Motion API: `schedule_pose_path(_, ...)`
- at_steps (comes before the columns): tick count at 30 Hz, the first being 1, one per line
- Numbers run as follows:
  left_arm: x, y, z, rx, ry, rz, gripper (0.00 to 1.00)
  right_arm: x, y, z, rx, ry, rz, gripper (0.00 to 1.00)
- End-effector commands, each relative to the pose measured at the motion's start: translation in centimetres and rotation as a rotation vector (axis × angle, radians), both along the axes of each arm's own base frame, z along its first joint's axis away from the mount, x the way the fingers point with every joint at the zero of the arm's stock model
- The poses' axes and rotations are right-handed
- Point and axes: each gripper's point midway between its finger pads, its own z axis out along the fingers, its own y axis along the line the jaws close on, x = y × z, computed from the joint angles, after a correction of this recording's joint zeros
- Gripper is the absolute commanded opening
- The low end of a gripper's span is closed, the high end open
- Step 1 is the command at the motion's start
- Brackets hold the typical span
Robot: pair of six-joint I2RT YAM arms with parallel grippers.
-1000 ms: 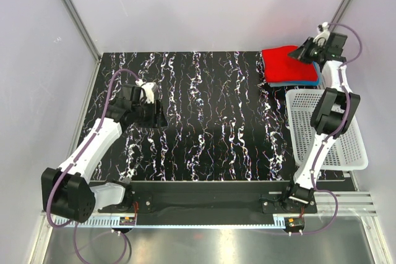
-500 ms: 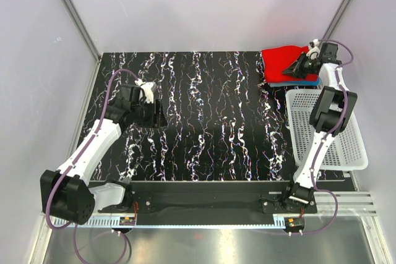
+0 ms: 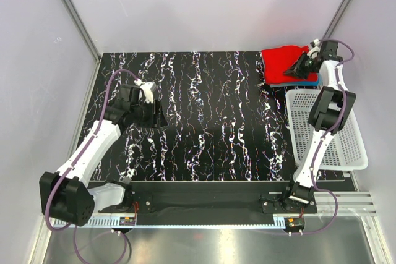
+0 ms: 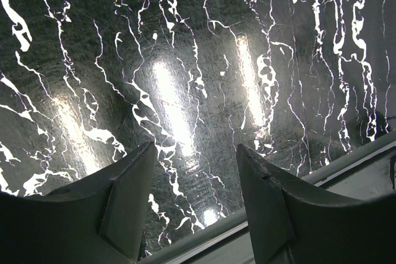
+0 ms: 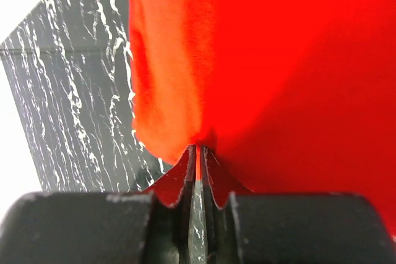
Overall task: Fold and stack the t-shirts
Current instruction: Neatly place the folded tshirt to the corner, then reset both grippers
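The red t-shirt (image 3: 279, 61) lies folded on top of a stack at the table's back right corner. A bright blue t-shirt (image 3: 292, 83) shows as a thin edge under it; I cannot make out a grey-blue one. My right gripper (image 3: 291, 71) is shut, and its tips rest on the near part of the red shirt. In the right wrist view the closed fingers (image 5: 197, 148) touch the red cloth (image 5: 278, 60) at its folded edge. My left gripper (image 3: 158, 115) hangs open and empty above bare table at the left, as the left wrist view (image 4: 195, 149) shows.
A white mesh basket (image 3: 346, 143) stands along the right edge, just in front of the stack. The black marbled table (image 3: 204, 109) spans the middle. White walls and metal posts close in the back and sides.
My right gripper has moved a little toward the front, from farther back over the red shirt to its near part. The left arm has barely moved.
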Motion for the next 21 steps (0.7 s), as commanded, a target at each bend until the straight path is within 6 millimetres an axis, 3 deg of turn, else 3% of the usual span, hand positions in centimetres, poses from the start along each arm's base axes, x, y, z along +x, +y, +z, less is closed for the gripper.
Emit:
schedule_pose_path(1,0.8,-0.2,2.0,-0.025,-0.097,-0.007,0.61,0.4,-0.9,10.8,-0.095,-0.207,-0.039,0.13)
schedule_pose_path(3,0.8,-0.6,3.0,-0.051,-0.130,-0.022,0.60,-0.5,-0.7,12.6,-0.082,-0.209,-0.067,0.16)
schedule_pose_path(4,1.1,-0.8,3.8,-0.064,-0.160,-0.024,0.60,-1.4,-0.2,15.1,-0.078,-0.240,-0.071,0.17)
schedule_pose_path(5,1.1,-0.8,4.9,-0.077,-0.194,-0.024,0.60,-2.3,0.4,15.2,-0.047,-0.216,-0.079,0.20)
schedule_pose_path(6,1.2,-0.9,5.9,-0.092,-0.221,-0.019,0.60,-3.8,1.2,17.8,-0.042,-0.247,-0.077,0.21)
schedule_pose_path(9,1.0,-1.4,9.7,-0.165,-0.329,-0.016,0.61,-6.8,3.2,18.6,-0.043,-0.225,-0.074,0.26)
schedule_pose_path(11,0.4,-2.3,13.2,-0.252,-0.428,-0.042,0.63,-10.1,4.7,20.3,-0.060,-0.241,-0.073,0.33)
schedule_pose_path(12,0.2,-2.6,14.5,-0.284,-0.460,-0.054,0.63,-11.2,4.9,20.6,-0.072,-0.240,-0.091,0.43)
schedule_pose_path(13,-0.2,-2.9,16.7,-0.324,-0.531,-0.072,0.66,-13.6,6.5,21.3,-0.068,-0.251,-0.082,0.48)
schedule_pose_path(14,-0.6,-3.3,17.8,-0.370,-0.541,-0.086,0.67,-14.6,7.3,21.8,-0.071,-0.272,-0.076,0.53)
schedule_pose_path(15,-0.9,-3.5,19.2,-0.398,-0.571,-0.093,0.70,-16.7,8.0,23.6,-0.094,-0.322,-0.088,0.76)
schedule_pose_path(16,-1.3,-3.6,20.7,-0.427,-0.608,-0.104,0.83,-18.0,9.1,22.2,-0.088,-0.289,-0.084,0.93)
schedule_pose_path(17,-1.8,-4.0,21.5,-0.462,-0.611,-0.127,0.99,-19.0,9.8,22.2,-0.088,-0.296,-0.078,0.99)
schedule_pose_path(18,-2.1,-4.2,22.3,-0.480,-0.620,-0.137,0.99,-21.0,10.5,23.6,-0.083,-0.348,-0.072,0.99)
schedule_pose_path(19,-2.3,-4.3,22.7,-0.492,-0.617,-0.140,0.99,-22.1,11.1,21.8,-0.062,-0.314,-0.071,1.00)
schedule_pose_path(21,-2.9,-4.5,23.2,-0.518,-0.602,-0.151,0.99,-25.0,11.7,22.5,-0.053,-0.346,-0.077,1.00)
